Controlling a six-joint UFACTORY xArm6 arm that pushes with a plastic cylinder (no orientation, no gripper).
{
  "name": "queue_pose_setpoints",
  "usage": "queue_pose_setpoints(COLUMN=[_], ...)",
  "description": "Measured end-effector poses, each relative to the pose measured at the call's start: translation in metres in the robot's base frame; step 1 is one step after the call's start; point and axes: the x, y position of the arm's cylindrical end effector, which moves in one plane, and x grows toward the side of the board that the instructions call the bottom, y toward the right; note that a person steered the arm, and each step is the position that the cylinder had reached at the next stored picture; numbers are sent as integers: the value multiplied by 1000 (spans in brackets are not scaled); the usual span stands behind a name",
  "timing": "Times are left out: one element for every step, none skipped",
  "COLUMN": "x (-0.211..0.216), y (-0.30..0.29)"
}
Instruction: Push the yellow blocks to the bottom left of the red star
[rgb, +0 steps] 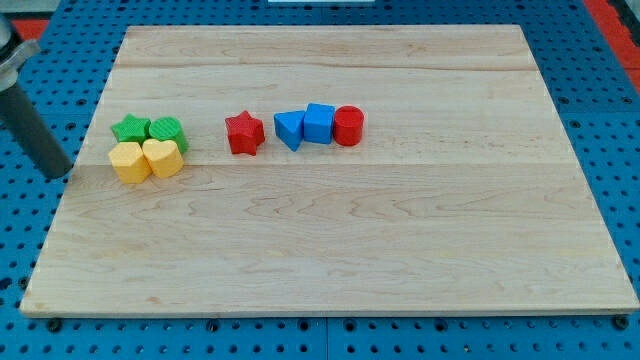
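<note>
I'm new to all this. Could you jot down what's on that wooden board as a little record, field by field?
board: wooden board on a blue pegboard
red star: left of centre, standing alone
yellow blocks: yellow hexagon and yellow heart, touching, to the star's lower left
green blocks: green star and a second green block, just above the yellow ones
right-hand row: blue triangle, blue cube, red cylinder, side by side
my tip: at the board's left edge, left of the yellow hexagon, not touching it

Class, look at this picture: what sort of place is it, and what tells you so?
Probably a robotics lab bench: a wooden board on a blue perforated base, small coloured blocks, and my tip at the view's left.
</note>
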Motion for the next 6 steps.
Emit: queue_pose_setpoints(x=[-4,-4,-4,-4,2,13], y=[26,68,100,112,97,96])
